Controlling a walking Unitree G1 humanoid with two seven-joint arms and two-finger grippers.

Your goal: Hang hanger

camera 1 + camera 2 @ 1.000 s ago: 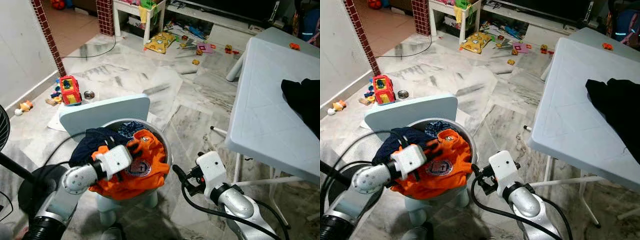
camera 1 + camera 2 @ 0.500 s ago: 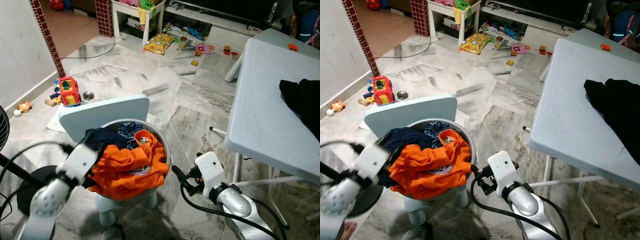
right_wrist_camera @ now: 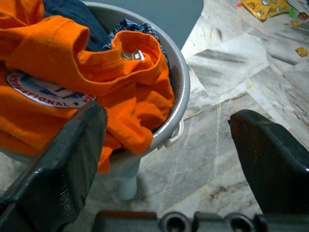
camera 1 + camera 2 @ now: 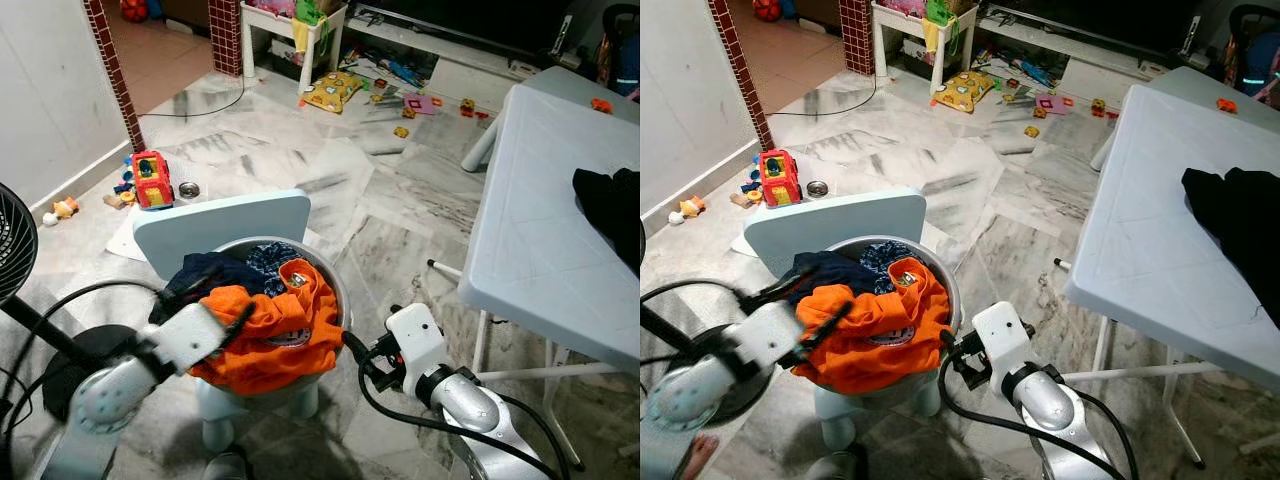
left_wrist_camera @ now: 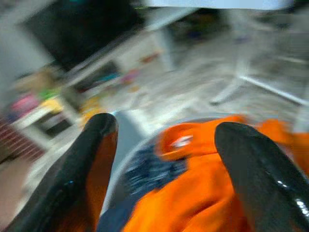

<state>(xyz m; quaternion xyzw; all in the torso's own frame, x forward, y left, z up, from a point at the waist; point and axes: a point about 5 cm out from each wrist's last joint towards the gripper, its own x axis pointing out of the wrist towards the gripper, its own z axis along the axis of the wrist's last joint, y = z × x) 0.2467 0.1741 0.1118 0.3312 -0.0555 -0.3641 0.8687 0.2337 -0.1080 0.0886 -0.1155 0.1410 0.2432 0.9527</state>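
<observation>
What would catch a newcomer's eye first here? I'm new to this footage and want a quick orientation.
The bright orange shirt heaped over a metal basin on a small pale blue chair, right in front of the robot. The left gripper reaches onto the clothes, fingers apart, and the right gripper hangs open beside the basin. To the right stands a white table with a black garment; toys litter the marble floor beyond.
</observation>
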